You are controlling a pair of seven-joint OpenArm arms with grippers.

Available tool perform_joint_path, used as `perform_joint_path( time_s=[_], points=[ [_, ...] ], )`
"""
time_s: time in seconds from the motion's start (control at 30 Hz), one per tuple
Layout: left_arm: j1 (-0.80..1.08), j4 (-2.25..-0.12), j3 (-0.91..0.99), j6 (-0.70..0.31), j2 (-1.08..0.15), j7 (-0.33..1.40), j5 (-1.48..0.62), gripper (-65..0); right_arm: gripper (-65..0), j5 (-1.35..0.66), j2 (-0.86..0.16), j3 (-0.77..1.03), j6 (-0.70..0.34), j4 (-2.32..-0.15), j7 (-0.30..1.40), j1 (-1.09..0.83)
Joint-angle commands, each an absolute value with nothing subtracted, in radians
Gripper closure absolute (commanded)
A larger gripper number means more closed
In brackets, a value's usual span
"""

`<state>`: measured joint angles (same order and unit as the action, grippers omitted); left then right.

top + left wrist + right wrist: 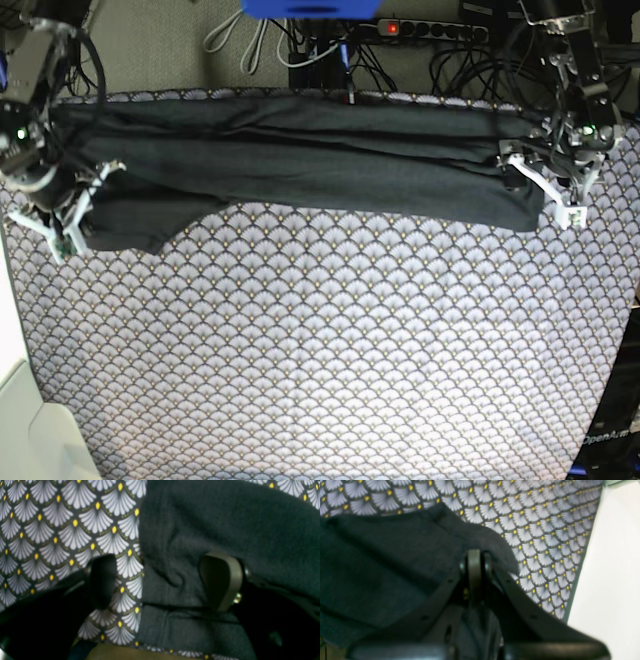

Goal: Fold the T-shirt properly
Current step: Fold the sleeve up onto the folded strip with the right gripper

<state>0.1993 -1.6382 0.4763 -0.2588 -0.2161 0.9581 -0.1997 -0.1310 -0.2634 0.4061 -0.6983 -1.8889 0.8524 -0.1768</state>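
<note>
T-shirt point(300, 165) stretches between pinching right jaws and spread left jaws.

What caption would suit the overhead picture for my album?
One of two robot arms holds a dark T-shirt stretched along the far edge of a patterned cloth.

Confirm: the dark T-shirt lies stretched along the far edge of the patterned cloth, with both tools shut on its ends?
Not quite. Only the right tool is shut on the T-shirt; the left wrist view shows the left tool wide open over its end. The rest holds.
</note>
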Motion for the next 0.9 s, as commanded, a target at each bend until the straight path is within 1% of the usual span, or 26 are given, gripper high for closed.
perform_joint_path(
  time_s=[0.0,0.1,0.27,0.5,0.87],
  points=[
    [0.189,-1.653,0.481,-0.259,-0.229,0.940,-0.203,-54.2,0.0,-0.134,-0.265,0.415,-0.698,-1.922,0.842,-0.194],
    [0.186,-1.653,0.481,-0.260,-0.229,0.940,-0.206,-54.2,0.0,-0.134,-0.243,0.437,-0.698,-1.965,0.835,-0.255],
    [0.183,-1.653,0.481,-0.260,-0.229,0.938,-0.208,-54.3,0.0,-0.134,-0.206,0.483,-0.698,-1.975,0.832,-0.323],
    [0.183,-1.653,0.481,-0.260,-0.231,0.938,-0.209,-54.3,0.0,-0.134,-0.194,0.529,-0.698,-1.992,0.831,-0.400],
    [0.182,-1.653,0.481,-0.260,-0.232,0.938,-0.213,-54.3,0.0,-0.134,-0.148,0.529,-0.698,-1.986,0.829,-0.452]
  ],
)
